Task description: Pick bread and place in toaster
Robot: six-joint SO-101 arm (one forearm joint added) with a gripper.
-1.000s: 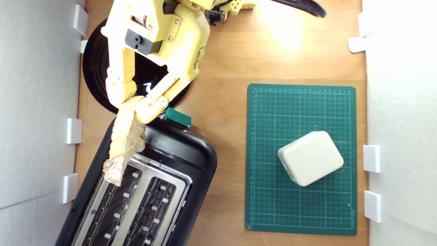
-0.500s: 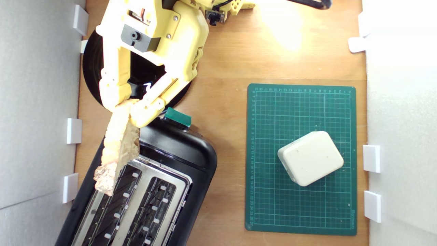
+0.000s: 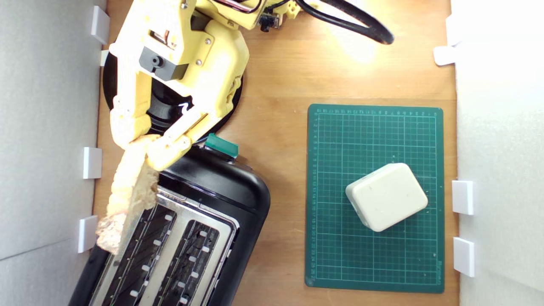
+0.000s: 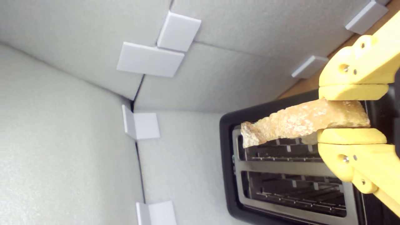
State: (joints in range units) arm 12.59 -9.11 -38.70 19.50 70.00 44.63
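Because the slice must go down edge-first, the jaws [image 3: 142,146] are clamped on 1 end of the bread [image 3: 127,195], and the rest juts out over the toaster [image 3: 221,187], hanging above the outer edge of its silver top on the exterior view's left. In the wrist view the bread [image 4: 300,122] lies roughly along the nearer of the 2 slots yet appears slightly off to its outer side, so my guess is it needs lining up with the slot before it can drop in. A round black plate [image 3: 108,85] is largely hidden behind the yellow arm [image 3: 182,55]. Frame edges cut off the toaster's far end. Whether the bread's free tip touches the metal rim cannot be told. A cream block [image 3: 386,196] rests on a green cutting mat [image 3: 331,255], well apart on the table [image 3: 280,127].
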